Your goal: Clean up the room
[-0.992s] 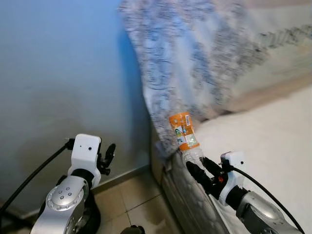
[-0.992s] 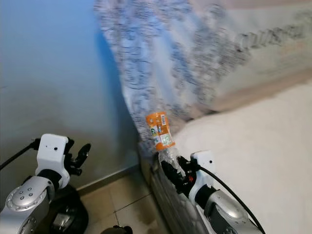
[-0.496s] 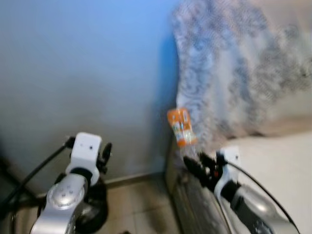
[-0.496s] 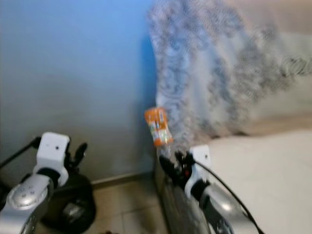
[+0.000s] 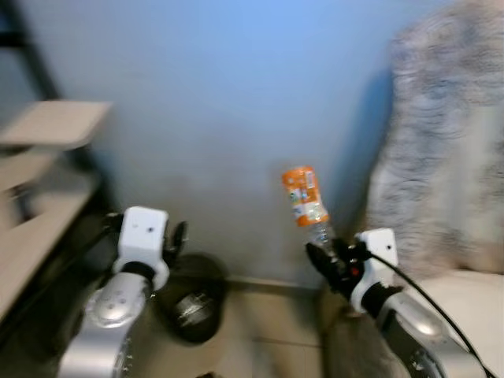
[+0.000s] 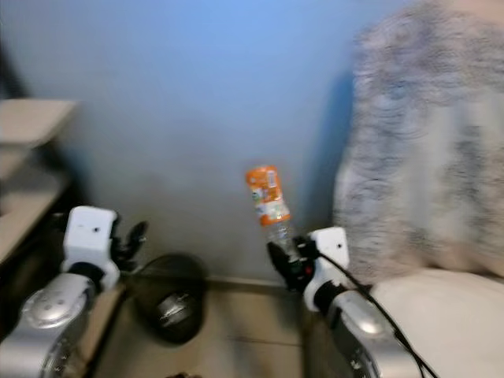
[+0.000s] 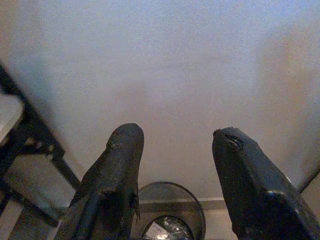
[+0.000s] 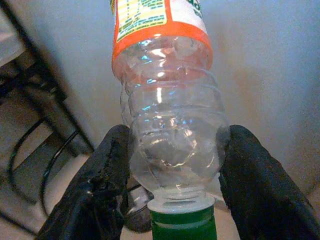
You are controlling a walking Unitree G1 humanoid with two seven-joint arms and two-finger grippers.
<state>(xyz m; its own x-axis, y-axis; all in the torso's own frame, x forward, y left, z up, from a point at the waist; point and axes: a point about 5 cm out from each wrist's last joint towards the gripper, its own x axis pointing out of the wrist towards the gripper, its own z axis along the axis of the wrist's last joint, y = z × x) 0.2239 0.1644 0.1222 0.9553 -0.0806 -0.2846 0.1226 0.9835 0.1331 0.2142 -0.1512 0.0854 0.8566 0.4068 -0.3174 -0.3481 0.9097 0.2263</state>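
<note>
Right tool [image 5: 324,253] clamps clear plastic bottle [image 5: 305,201] near its green cap, carrying step. Left tool [image 7: 175,175] wide, empty. Next: bring bottle over black bin [image 5: 191,295] and release.

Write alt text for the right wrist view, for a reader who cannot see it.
The right claw grips a clear plastic bottle with an orange label, one black finger on each side of its ribbed body, green cap nearest the camera. Behind it are a pale wall, and a dark shelf frame with black cables.
</note>
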